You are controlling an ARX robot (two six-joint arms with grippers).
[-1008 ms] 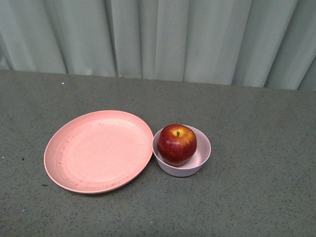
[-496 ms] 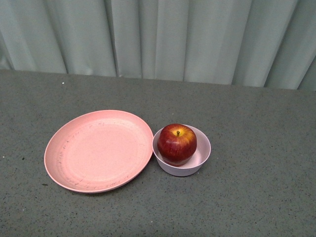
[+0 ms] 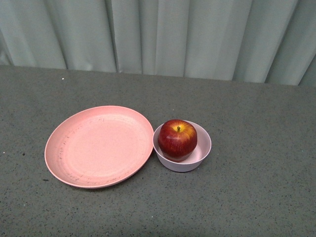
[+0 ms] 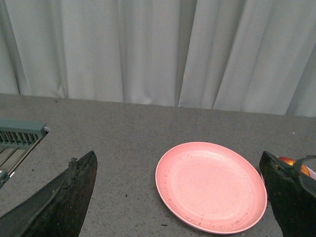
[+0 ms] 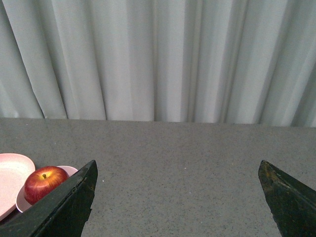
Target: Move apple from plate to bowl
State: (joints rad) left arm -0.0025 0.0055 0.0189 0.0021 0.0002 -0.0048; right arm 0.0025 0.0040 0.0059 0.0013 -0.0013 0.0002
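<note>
The dark red apple (image 3: 177,139) sits inside the small pale pink bowl (image 3: 202,150), stem up. The wide salmon-pink plate (image 3: 98,146) lies empty just left of the bowl, its rim touching it. Neither arm shows in the front view. My left gripper (image 4: 180,177) is open and empty, high above the table, with the plate (image 4: 211,185) between its fingers (image 4: 74,192); a sliver of the apple (image 4: 286,161) peeks past one finger. My right gripper (image 5: 177,180) is open and empty over bare table; the apple (image 5: 44,181), bowl (image 5: 69,171) and plate edge (image 5: 10,173) show at the side.
The grey speckled table (image 3: 256,123) ends at a pale curtain (image 3: 158,34) behind. A green slatted object (image 4: 19,133) shows at the table's edge in the left wrist view.
The front view has shifted slightly: plate, bowl and apple sit a little higher in the picture. The apple stays in the bowl.
</note>
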